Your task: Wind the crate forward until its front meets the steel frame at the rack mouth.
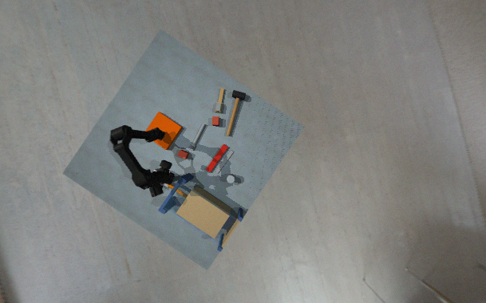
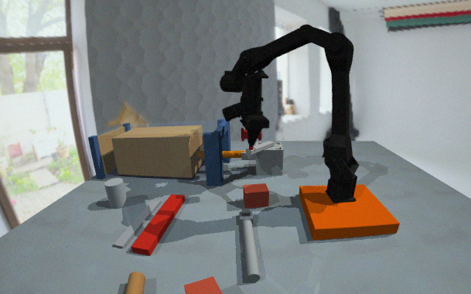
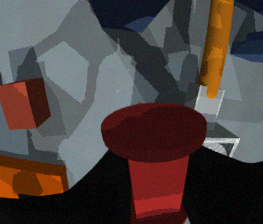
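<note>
The tan crate (image 1: pixel 203 214) (image 2: pixel 152 156) sits flat in the cubby, its front a short gap behind the blue frame (image 1: pixel 168 200) (image 2: pixel 214 164) at the mouth. An orange strap (image 1: pixel 179 191) (image 2: pixel 233 154) (image 3: pixel 216 50) runs from it through the frame to the grey winch (image 2: pixel 271 162), partly seen in the wrist view and hidden under the arm from above. The handle's grey crank arm (image 2: pixel 264 146) lies across the winch top; whether its key is fully seated is hidden. My gripper (image 2: pixel 251 145) (image 3: pixel 144 135) is shut on the handle's red knob (image 3: pixel 154 131), over the strap side of the winch.
A red block (image 1: pixel 183 154) (image 2: pixel 256 196) (image 3: pixel 22 105) lies between the winch and the orange base (image 1: pixel 169 129) (image 2: pixel 351 217). A grey bar tool (image 1: pixel 199 136) (image 2: pixel 250 247), red bar (image 1: pixel 217 159) (image 2: pixel 160 224), grey cylinder (image 1: pixel 231 179) (image 2: pixel 116 193) and mallet (image 1: pixel 233 116) lie farther off.
</note>
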